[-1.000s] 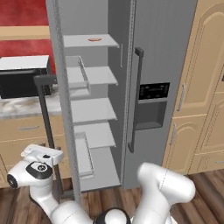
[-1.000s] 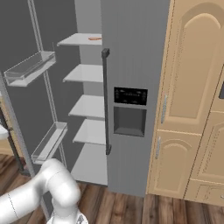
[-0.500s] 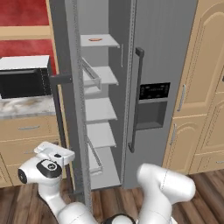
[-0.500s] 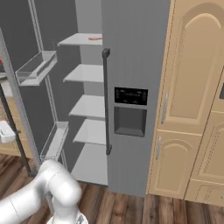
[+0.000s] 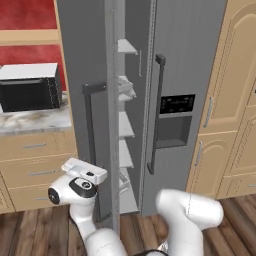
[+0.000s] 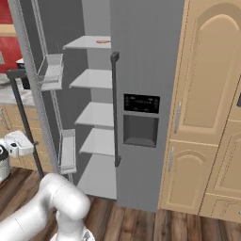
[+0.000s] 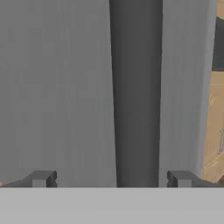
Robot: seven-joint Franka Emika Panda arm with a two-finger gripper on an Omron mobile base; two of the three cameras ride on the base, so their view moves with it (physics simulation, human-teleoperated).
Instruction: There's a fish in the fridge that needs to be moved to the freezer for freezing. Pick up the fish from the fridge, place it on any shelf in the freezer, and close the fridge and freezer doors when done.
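fridge door nearly shut, freezer door shut; gripper released, facing door.

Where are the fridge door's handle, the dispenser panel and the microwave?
handle [image 5: 90, 130]: left base view, middle of bar.
dispenser panel [image 6: 140, 120]: right base view, its centre.
microwave [image 5: 27, 93]: left base view, front face.

arm links: glossy white, rounded, bulbous at the elbows; smooth shells, no visible seams
joints: dark grey rings set into the white casing; one round dark cap faced the camera
hand: flat white block, boxy
finger tips: small, square, dark grey; matte
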